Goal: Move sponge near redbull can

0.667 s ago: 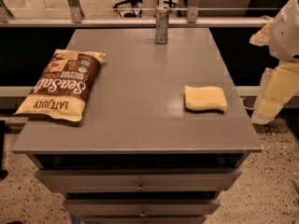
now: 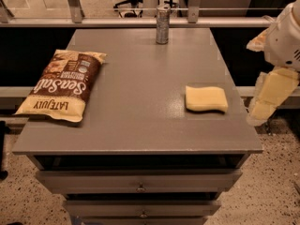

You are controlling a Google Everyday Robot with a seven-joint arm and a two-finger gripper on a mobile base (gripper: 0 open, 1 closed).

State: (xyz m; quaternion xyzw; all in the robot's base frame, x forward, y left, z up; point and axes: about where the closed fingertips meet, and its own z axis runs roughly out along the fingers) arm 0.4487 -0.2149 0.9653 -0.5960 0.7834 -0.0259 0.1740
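Your end effector point(image 2: 268, 97) is hanging just off the right edge of the counter point(image 2: 140, 125); it is released. The sponge point(image 2: 206, 99) is lying near its left, and the redbull can point(image 2: 162, 25) is standing well beyond, farther left.

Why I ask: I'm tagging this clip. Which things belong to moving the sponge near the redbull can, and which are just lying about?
For the job: sponge, right side of the table; redbull can, upright at the far edge; gripper, off the table's right edge, apart from the sponge.
Lying about: Sea Salt chip bag, flat on the left.
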